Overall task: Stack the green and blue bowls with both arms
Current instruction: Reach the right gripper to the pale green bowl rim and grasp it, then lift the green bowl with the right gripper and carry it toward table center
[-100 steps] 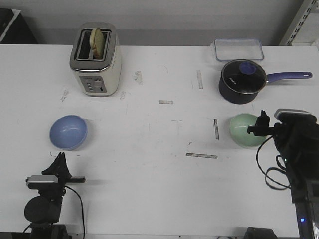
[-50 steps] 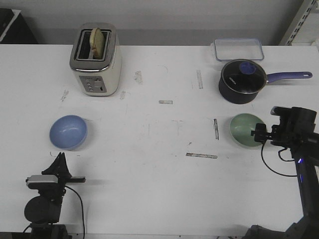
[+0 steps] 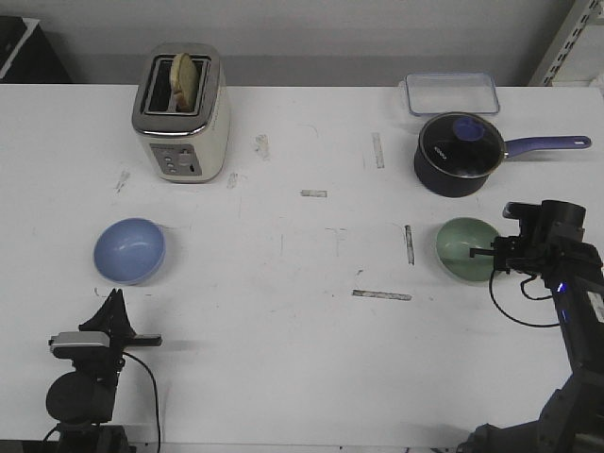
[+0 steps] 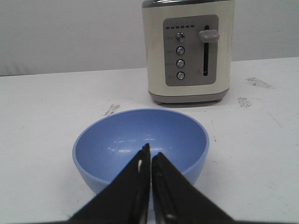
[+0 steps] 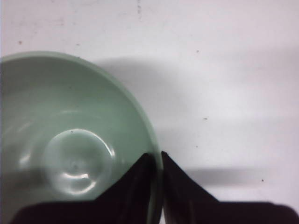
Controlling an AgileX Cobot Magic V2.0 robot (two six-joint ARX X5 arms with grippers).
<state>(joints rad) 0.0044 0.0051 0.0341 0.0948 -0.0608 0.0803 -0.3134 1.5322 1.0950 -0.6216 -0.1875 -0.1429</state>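
Light was bright and even over the white table (image 3: 283,359), which came out nearly washed out in the front view. My green bowl (image 5: 70,154) threw a soft shadow toward three o'clock in the right wrist view, and a small glare patch sat on its floor. That picture was hazy, my right fingers (image 5: 135,186) a black blur. The blue bowl (image 4: 140,144) looked sharp, with faint highlights inside, while my left fingers (image 4: 131,196) stayed soft at six o'clock.
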